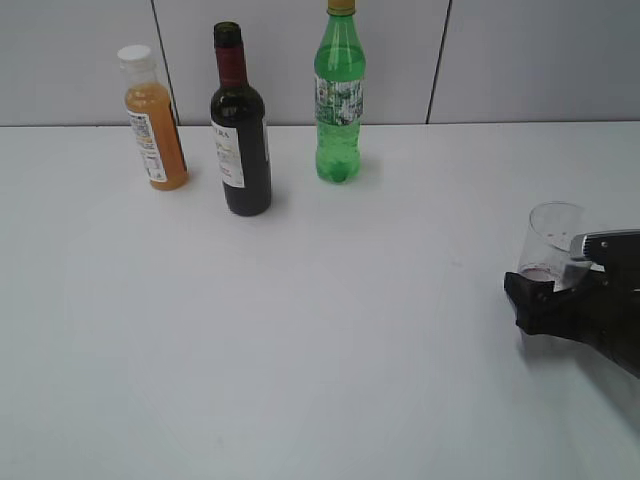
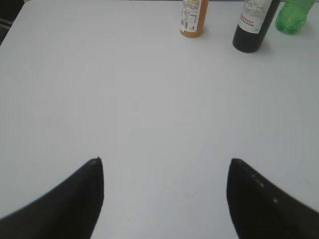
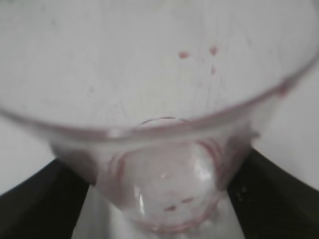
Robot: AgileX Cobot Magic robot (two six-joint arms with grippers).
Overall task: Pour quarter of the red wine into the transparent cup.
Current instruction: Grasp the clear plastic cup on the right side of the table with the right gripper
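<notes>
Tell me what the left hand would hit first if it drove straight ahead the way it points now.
Probably nothing nearby. The left hand is open over bare table. Far ahead, the orange juice bottle lies nearest its line, with the wine bottle a little to the right; depth is hard to judge.

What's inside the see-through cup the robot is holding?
The cup in the right tool holds almost nothing: red drops on the wall and a thin reddish trace at the bottom. The tool's fingers cover its lower sides, so those parts can't be seen.
</notes>
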